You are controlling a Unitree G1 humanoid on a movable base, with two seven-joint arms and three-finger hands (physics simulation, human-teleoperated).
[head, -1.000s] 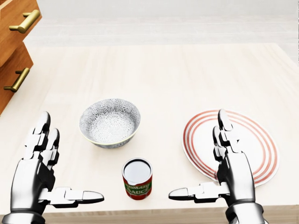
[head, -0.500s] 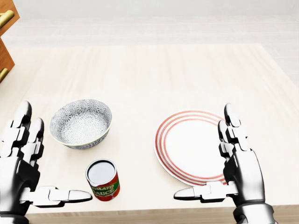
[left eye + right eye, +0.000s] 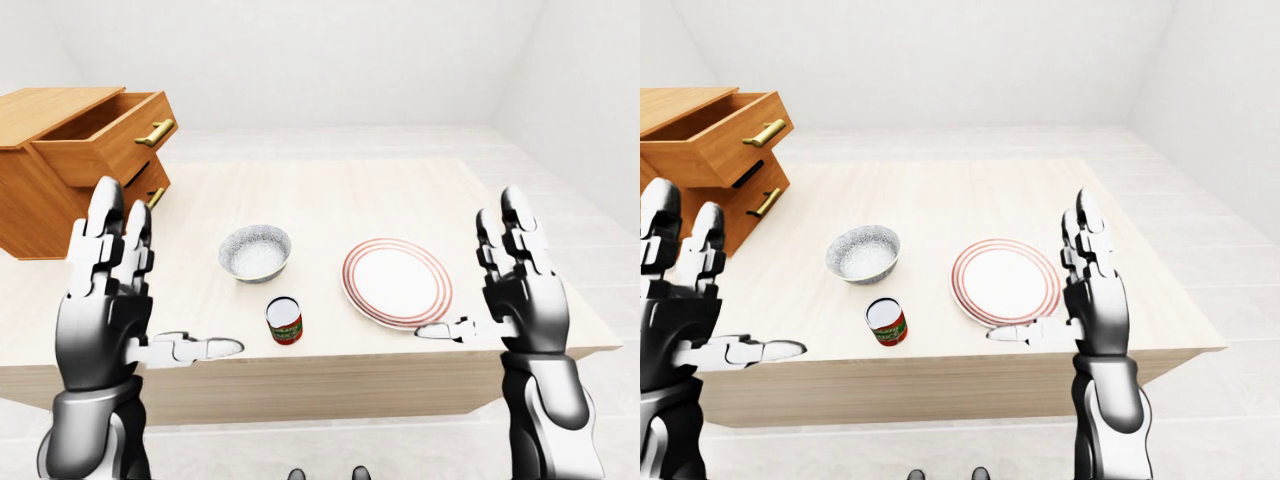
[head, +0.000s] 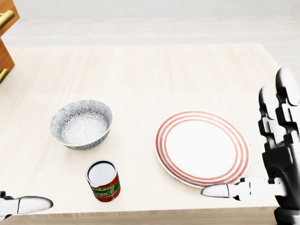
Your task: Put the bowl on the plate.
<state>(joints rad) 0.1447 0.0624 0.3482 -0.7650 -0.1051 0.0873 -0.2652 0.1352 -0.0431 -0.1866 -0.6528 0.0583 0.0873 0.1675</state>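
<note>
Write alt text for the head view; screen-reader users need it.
A patterned grey bowl sits on a pale wooden table, left of an empty red-ringed plate, with a tomato sauce can below the bowl. The open right hand stands at the plate's right; only a left hand finger shows bottom-left.

one bowl [image 4: 81, 123], one plate [image 4: 202, 148], one can [image 4: 103, 180]

- The bowl [image 3: 863, 254] is sitting on the table [image 3: 970, 195], left of the plate [image 3: 1005, 283] and apart from it.
- A can [image 3: 886, 322] is standing just below the bowl.
- The left hand [image 3: 675, 315] and the right hand [image 3: 1095, 305] are hovering with fingers spread.
</note>
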